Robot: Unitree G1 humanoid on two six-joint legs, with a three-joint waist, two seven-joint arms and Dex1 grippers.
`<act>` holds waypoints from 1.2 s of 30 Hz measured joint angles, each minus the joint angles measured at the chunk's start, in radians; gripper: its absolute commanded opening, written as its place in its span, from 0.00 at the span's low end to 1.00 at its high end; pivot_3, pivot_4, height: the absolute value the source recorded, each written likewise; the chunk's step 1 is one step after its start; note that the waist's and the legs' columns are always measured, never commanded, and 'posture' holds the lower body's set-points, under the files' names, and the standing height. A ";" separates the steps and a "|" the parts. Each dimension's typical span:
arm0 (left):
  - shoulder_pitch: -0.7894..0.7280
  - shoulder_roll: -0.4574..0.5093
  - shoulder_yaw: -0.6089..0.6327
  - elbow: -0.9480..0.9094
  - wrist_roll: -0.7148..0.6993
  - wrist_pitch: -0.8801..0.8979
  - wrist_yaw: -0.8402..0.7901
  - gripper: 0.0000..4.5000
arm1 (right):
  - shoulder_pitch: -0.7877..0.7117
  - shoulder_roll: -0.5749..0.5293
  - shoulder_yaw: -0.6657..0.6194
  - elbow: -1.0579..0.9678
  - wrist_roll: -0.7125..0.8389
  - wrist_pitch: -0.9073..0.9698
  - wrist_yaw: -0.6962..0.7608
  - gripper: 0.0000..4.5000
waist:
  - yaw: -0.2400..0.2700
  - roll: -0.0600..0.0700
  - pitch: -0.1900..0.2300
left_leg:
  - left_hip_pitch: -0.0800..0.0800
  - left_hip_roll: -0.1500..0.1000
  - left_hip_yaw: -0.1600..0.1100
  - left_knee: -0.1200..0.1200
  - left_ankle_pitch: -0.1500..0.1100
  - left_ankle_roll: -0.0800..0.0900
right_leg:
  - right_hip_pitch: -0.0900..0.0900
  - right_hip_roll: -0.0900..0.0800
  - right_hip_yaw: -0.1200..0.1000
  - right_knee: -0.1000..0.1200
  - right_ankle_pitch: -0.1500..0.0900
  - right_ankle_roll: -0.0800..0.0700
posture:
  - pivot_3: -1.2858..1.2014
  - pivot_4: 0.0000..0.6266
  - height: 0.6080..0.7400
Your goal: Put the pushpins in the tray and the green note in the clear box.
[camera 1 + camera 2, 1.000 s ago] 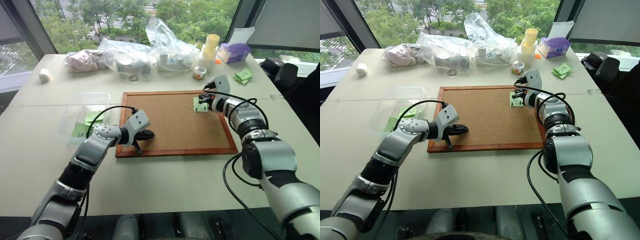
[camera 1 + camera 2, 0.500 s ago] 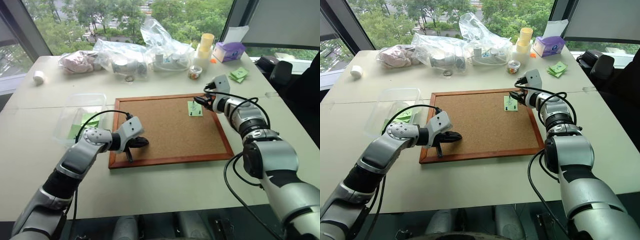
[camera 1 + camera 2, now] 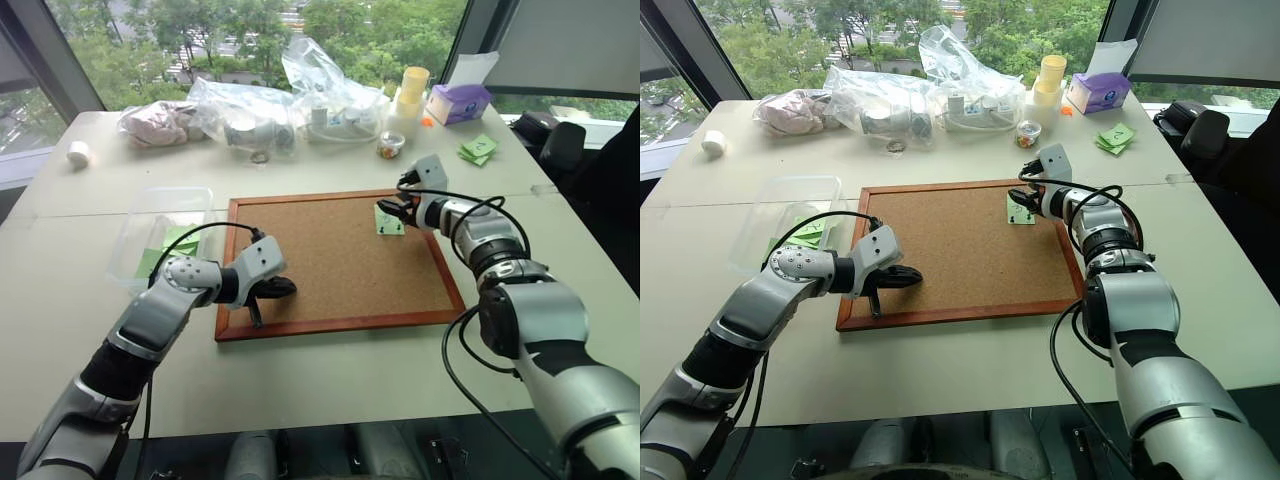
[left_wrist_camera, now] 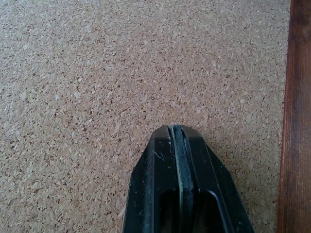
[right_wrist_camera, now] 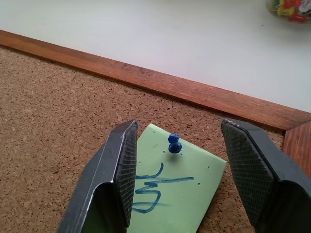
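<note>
The right gripper (image 5: 177, 165) hovers with its 2 fingers spread on either side of a blue pushpin (image 5: 174, 143) stuck in the green note (image 5: 170, 191), which lies on the cork board (image 3: 320, 255) near its far right corner. The left gripper (image 3: 283, 288), fingers pressed together, rests at the board's near left corner, beside the clear box (image 3: 150, 232).

Head pair: high, looking forward and down across the table (image 3: 330, 380) toward the windows, both eyes taking in the whole cork board (image 3: 330, 255), the right eye's picture slightly offset. Left wrist camera: very close, aimed down along its pressed-together fingers (image 4: 180, 189) at bare cork beside the wooden frame. Right wrist camera: close, looking between its spread fingers (image 5: 121, 174) at the green note (image 5: 175, 189), pushpin (image 5: 174, 143), frame, table beyond. All four views share the board.
</note>
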 measured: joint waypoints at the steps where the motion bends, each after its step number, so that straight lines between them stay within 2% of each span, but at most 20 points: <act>1: 0.000 0.000 0.000 0.000 0.000 0.000 0.000 0.00 | 0.000 0.000 0.000 0.000 -0.003 0.000 -0.001 0.60 | 0.000 0.000 0.000 | 0.000 0.000 0.000 0.000 0.000 0.000 | 0.000 0.000 0.000 0.000 0.000 0.000 | 0.52 0.24 0.99; 3: 0.000 0.000 0.000 0.000 0.000 0.000 0.000 0.00 | 0.000 0.000 0.000 0.000 -0.006 0.000 -0.003 0.60 | 0.000 0.000 0.000 | 0.000 0.000 0.000 0.000 0.000 0.000 | 0.000 0.000 0.000 0.000 0.000 0.000 | 0.52 0.24 0.99; 4: 0.000 -0.001 0.000 0.000 0.000 0.000 0.000 0.00 | 0.001 0.000 0.000 0.000 -0.008 0.000 -0.005 0.55 | 0.000 0.000 0.000 | 0.000 0.000 0.000 0.000 0.000 0.000 | 0.000 0.000 0.000 0.000 0.000 0.000 | 0.52 0.24 0.99; 6: 0.000 -0.003 0.000 0.002 0.000 0.000 0.001 0.00 | 0.001 0.001 0.000 0.000 -0.010 0.001 -0.011 0.41 | 0.001 0.000 0.000 | 0.000 0.000 0.000 0.000 0.000 0.000 | 0.000 0.000 0.000 0.000 0.000 0.000 | 0.52 0.24 0.99; 8: 0.000 -0.005 0.000 0.003 0.000 0.000 0.003 0.00 | 0.001 0.003 0.000 0.000 -0.015 0.005 -0.014 0.19 | 0.001 0.000 0.000 | 0.000 0.000 0.000 0.000 0.000 0.000 | 0.000 0.000 0.000 0.000 0.000 0.000 | 0.52 0.24 0.99; 10: 0.000 -0.006 0.000 0.003 0.000 0.000 0.004 0.00 | 0.001 0.005 -0.001 0.000 -0.015 0.014 -0.014 0.01 | 0.002 0.000 0.000 | 0.000 0.000 0.000 0.000 0.000 0.000 | 0.000 0.000 0.000 0.000 0.000 0.000 | 0.52 0.24 0.99; 36: -0.006 -0.018 -0.001 0.021 0.001 -0.003 0.002 0.00 | 0.031 0.002 -0.095 -0.010 0.049 -0.051 -0.043 0.01 | 0.003 0.001 0.000 | 0.000 -0.001 0.000 0.000 0.000 0.000 | 0.001 -0.001 0.000 0.000 0.000 0.000 | 0.52 0.24 0.99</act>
